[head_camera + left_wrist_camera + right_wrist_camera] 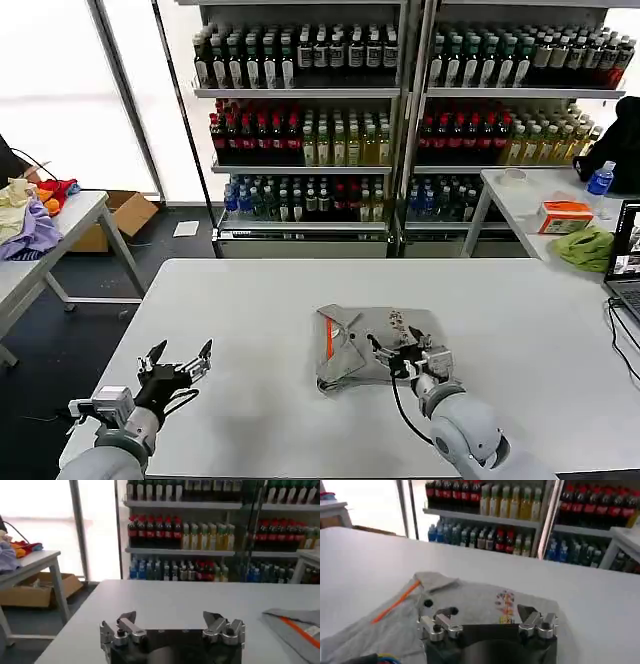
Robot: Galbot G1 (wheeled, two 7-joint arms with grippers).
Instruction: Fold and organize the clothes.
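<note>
One of the clothes, a light grey shirt (pixel 372 342), lies folded into a compact square at the middle of the white table (pixel 250 300). Its orange-red placket lining (pixel 328 342) and small multicoloured print (pixel 397 322) face up. My right gripper (pixel 410 356) hovers open over the shirt's near edge. In the right wrist view the shirt (pixel 465 597) spreads just beyond the right gripper (pixel 487 614), nothing between its fingers. My left gripper (pixel 180 364) stands open above bare table well left of the shirt. The left wrist view has the left gripper (pixel 170 620) empty, the shirt (pixel 295 629) off to its side.
Shelves of bottles (pixel 310 110) stand behind the table. A side table on the left (pixel 50 240) carries purple, yellow and red garments (pixel 30 215). On the right, another table holds a green cloth (pixel 585 245), an orange box (pixel 563 215) and a laptop (pixel 628 250).
</note>
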